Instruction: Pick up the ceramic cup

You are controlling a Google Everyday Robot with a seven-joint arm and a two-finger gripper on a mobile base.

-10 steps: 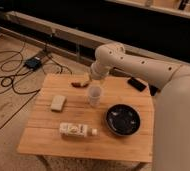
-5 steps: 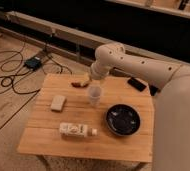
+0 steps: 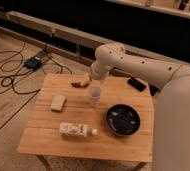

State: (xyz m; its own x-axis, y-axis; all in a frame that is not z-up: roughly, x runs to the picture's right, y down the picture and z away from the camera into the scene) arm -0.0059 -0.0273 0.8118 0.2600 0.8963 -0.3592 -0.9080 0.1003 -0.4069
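The ceramic cup (image 3: pixel 94 95) is a small pale tumbler standing upright near the middle of the wooden table (image 3: pixel 88 145). My white arm reaches in from the right and bends down over the table's far side. The gripper (image 3: pixel 92 80) hangs just above and slightly behind the cup, mostly hidden under the wrist.
A round black bowl (image 3: pixel 122 120) sits right of the cup. A white labelled bottle (image 3: pixel 77 130) lies on its side near the front. A pale block (image 3: pixel 58 102) lies at the left, a brown item (image 3: pixel 80 83) at the back, a black object (image 3: pixel 137 83) at the back right. Cables cover the floor at the left.
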